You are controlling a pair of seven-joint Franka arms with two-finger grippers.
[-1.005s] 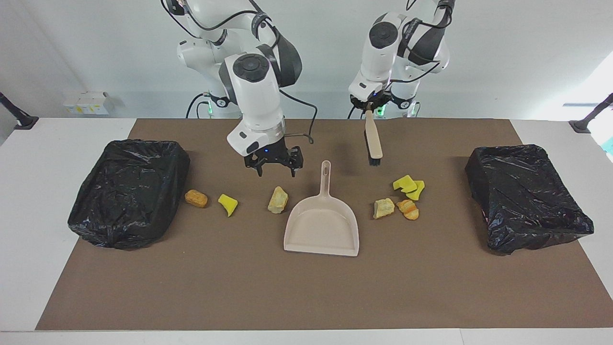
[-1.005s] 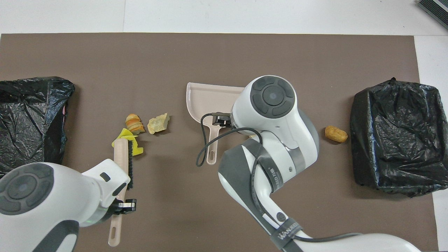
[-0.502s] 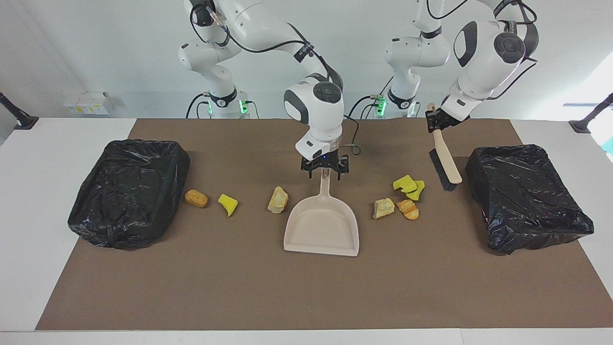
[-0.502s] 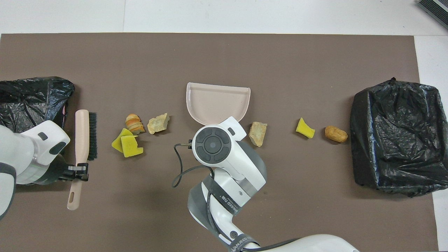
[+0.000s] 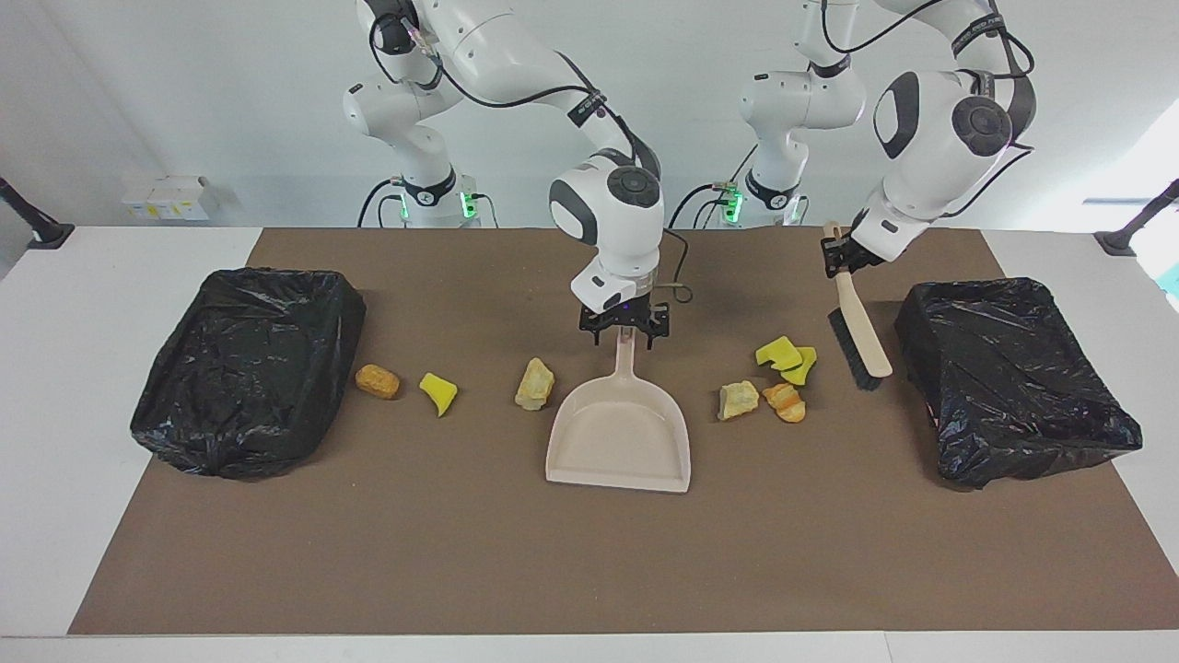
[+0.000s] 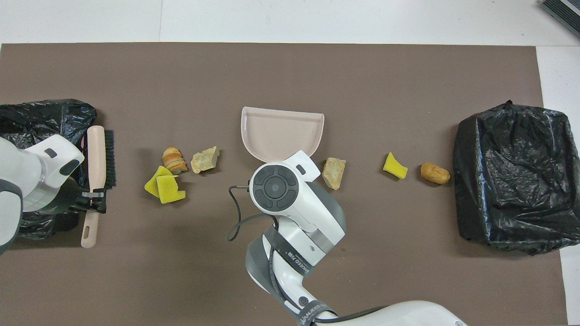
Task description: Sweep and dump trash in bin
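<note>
Holding the brush (image 5: 861, 336) by its handle, my left gripper (image 5: 840, 261) is clamped tight. The head is held well above the mat (image 5: 553, 552), with the dark bristles turned toward the middle of the table. I judge it is placed there, between the bin (image 5: 1013, 378) at the left arm's end and the closest scraps, so that a stroke would push them toward the pan rather than away.

My right gripper (image 5: 624, 330) is down at the tip of the dustpan (image 5: 619, 442) handle, straddling it. It has not yet closed on the handle. The pan lies flat on the mat in the middle, handle toward the robots and open lip pointing away from them. I would need that handle gripped to steady and turn the pan before anything is swept in.

None of the trash is collected yet. Four pieces sit between the pan and the brush: two yellow wedges (image 5: 785, 359) touching each other, and, a little farther from the robots, a tan bit (image 5: 739, 399) beside an orange chunk (image 5: 786, 401). Three more lie in a row toward the right arm's end: a tan lump (image 5: 535, 383) just beside the pan, a yellow wedge (image 5: 439, 391), and an orange-brown chunk (image 5: 378, 380) close to the second bin (image 5: 249, 368). Both bins are lined with black bags.
</note>
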